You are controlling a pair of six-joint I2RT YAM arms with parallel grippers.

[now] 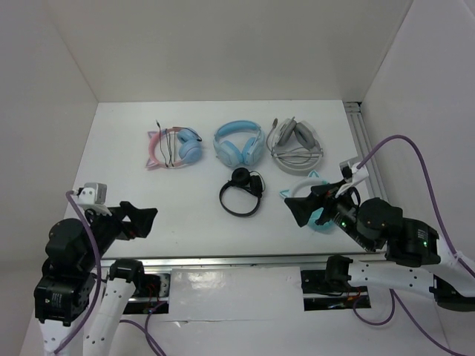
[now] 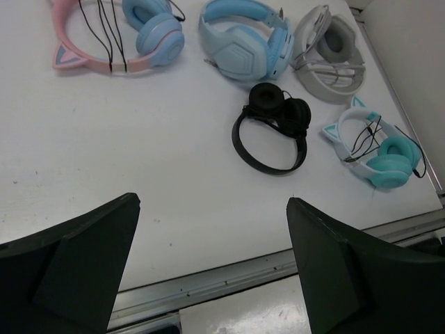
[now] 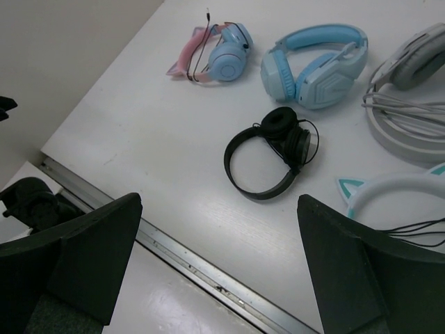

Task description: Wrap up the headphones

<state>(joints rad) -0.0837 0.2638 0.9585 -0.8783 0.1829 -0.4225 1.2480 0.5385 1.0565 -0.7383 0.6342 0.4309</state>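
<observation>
Top external view: five headsets on the desk [image 1: 148, 200], both arms parked at the near edge
target: the headphones [image 1: 172, 148], pink cat-ear band with light blue cups, far-left of the back row
cable: thin dark cable [image 2: 104, 31] looks already looped several times across the pink band; a loose end sticks out past the band in the right wrist view
left gripper [image 1: 141, 220]: fingers spread wide, holding nothing, well short of the target
right gripper [image 1: 308, 204]: fingers spread wide, empty, hovering near the teal cat-ear pair [image 1: 315, 200]
neighbours: all-blue pair [image 1: 239, 143], grey pair [image 1: 297, 143], black pair [image 1: 241, 191], all untouched
progress: wrap looks mostly or fully done; can't tell if the plug end is secured
left to do: at most tuck the loose end; otherwise nothing obvious
</observation>
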